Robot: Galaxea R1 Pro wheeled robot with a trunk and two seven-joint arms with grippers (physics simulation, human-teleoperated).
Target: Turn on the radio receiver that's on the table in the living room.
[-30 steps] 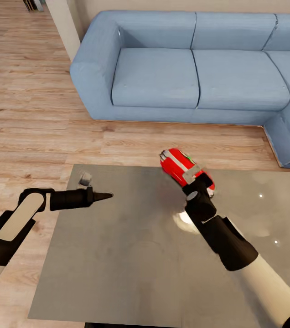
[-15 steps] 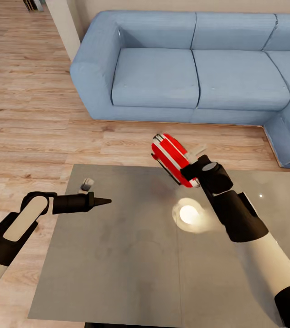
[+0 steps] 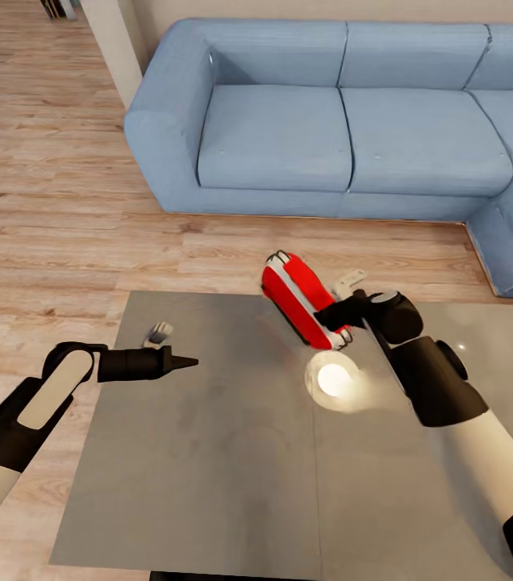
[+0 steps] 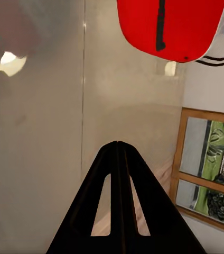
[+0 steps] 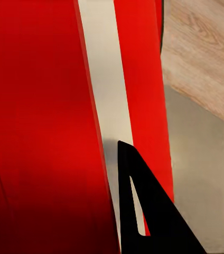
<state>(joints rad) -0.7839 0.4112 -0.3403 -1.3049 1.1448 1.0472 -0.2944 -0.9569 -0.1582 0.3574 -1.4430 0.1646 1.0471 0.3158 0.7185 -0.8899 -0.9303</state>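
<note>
the small bright red rounded radio receiver with a white band [image 3: 299, 297] is held tilted in the air by my right gripper, above the far edge of the glossy grey-taupe table [image 3: 232, 468], just in front of the light wood plank floor [image 3: 63, 202] and the big blue sofa [image 3: 337, 121]. my right gripper [image 3: 339, 313] is up against its near side, and in the right wrist view 1 black finger [image 5: 143, 211] lies on the red and white shell. my left gripper [image 3: 185, 363] hovers over the table well apart to the left, its 2 fingers pressed together to a point.
</note>
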